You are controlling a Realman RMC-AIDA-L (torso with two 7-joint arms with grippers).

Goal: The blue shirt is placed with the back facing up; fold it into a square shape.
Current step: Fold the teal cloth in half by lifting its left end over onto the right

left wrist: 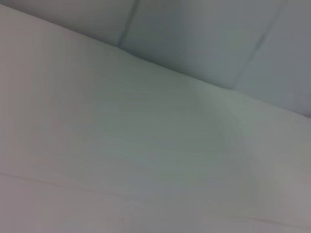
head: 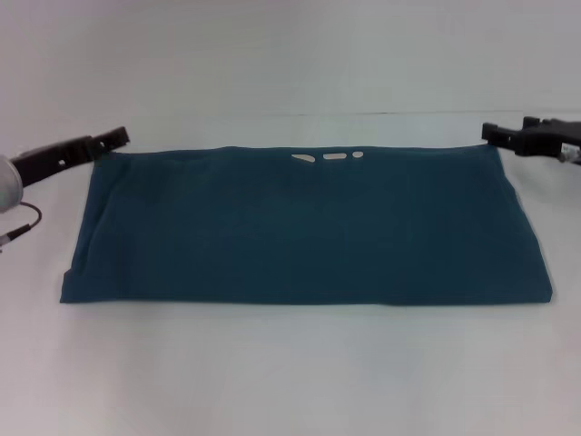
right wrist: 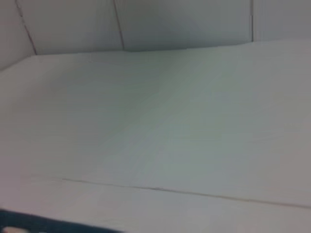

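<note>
The blue shirt [head: 309,227] lies flat on the white table [head: 290,381] as a wide, low rectangle, and small pale gaps [head: 334,156] show at the middle of its far edge. My left gripper [head: 116,140] is at the shirt's far left corner, right at the cloth's edge. My right gripper [head: 493,135] is at the far right corner, just above the cloth. Neither one holds the cloth. In the right wrist view a thin dark strip [right wrist: 34,224] of what looks like the shirt runs along one edge. The left wrist view shows only table and wall.
The white table surrounds the shirt, with a broad bare band in front of it and another behind. A pale wall [head: 290,45] rises at the back. A thin cable [head: 23,222] hangs by my left arm.
</note>
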